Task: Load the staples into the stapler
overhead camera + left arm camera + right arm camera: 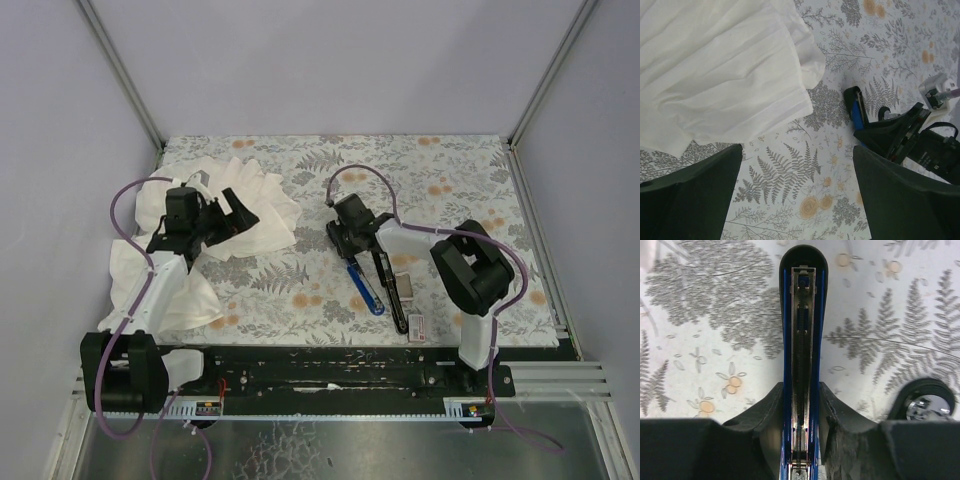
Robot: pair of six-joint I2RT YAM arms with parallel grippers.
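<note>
Two entries | left hand [797,197] released, fingers apart | right hand [801,410] clamped on opened stapler [802,315]

Soft, even overhead light, weak shadows. Channel of stapler [802,340] sharp, small glints; foreground below it blurred. Left of stapler, white cloth [725,70] almost blown out. Mild grain.
</note>
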